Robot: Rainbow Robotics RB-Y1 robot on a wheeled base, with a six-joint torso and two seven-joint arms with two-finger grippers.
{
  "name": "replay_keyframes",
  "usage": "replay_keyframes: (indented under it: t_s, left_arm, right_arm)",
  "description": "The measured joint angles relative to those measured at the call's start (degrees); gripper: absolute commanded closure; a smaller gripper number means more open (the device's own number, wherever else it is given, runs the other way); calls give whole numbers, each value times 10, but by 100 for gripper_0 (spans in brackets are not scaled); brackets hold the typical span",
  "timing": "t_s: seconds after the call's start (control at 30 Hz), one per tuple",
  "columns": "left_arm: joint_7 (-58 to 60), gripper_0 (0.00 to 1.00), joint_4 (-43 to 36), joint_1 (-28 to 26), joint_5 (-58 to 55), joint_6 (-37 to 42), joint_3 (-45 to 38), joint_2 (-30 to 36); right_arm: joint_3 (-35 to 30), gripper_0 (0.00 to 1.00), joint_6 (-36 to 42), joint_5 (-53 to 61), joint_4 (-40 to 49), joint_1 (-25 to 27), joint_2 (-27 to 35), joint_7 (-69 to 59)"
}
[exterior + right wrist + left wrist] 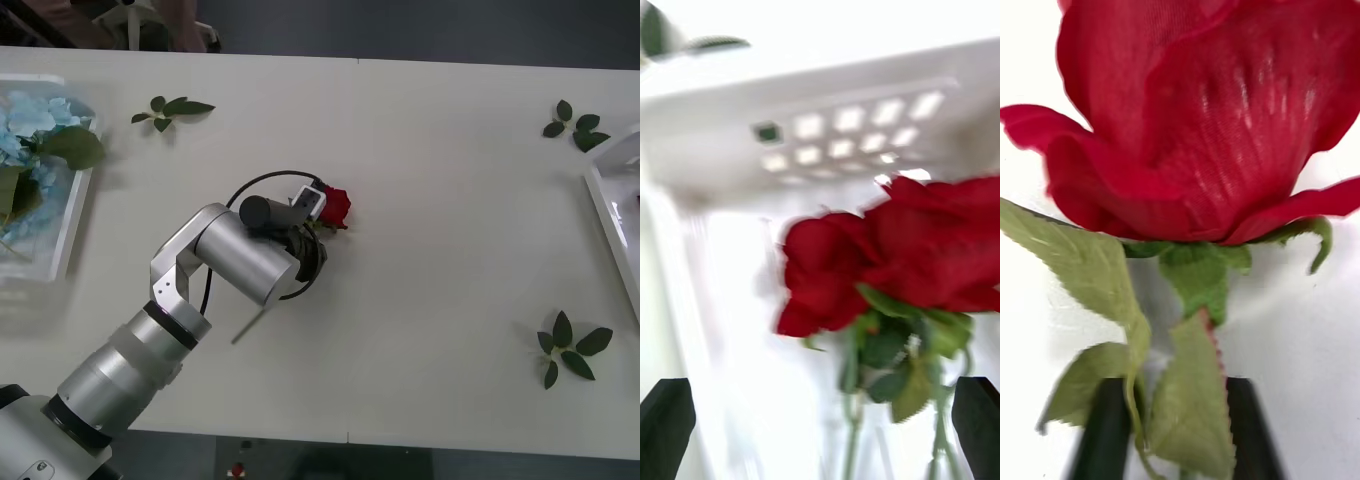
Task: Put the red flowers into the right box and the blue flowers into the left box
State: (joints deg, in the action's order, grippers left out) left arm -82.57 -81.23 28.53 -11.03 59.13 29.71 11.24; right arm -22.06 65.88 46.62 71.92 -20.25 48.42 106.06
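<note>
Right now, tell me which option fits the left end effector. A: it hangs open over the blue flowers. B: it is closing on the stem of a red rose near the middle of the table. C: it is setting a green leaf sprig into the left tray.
B: the left end effector has its fingers closing on the stem just under the red rose, near the middle of the table.

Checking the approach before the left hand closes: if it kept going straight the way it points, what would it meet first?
The left hand would meet the red rose first: its stem and leaves already sit between the fingers, with the bloom just ahead. Depth is hard to judge.
</note>
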Motion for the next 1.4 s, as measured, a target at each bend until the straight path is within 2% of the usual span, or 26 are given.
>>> replay_keyframes:
  t_s: [0.3,0.5,0.6,0.8,0.93,1.07,1.27,1.4]
  left_arm:
    - [-2,100,0,0,26,0,0,0]
    - [-3,100,0,0,30,-2,0,1]
    - [-3,100,-19,-6,30,-15,0,8]
    - [-3,100,-193,-86,-4,-24,-25,41]
    - [-4,100,-304,-141,-43,-31,-49,64]
    - [-4,100,-397,-171,-78,-32,-52,103]
    - [-4,100,-511,-216,-133,-101,-54,157]
    - [-5,100,-562,-231,-134,-110,-58,168]
  right_arm:
    - [-37,0,88,105,85,0,-9,13]
    - [-100,0,165,131,181,0,-91,128]
    - [-126,0,201,153,217,0,-132,144]
    - [-153,0,255,205,250,0,-179,200]
    - [-159,0,270,254,255,0,-190,216]
    - [-159,0,279,294,255,0,-192,232]
    - [-158,0,297,344,255,0,-192,287]
    - [-156,0,310,374,255,0,-192,287]
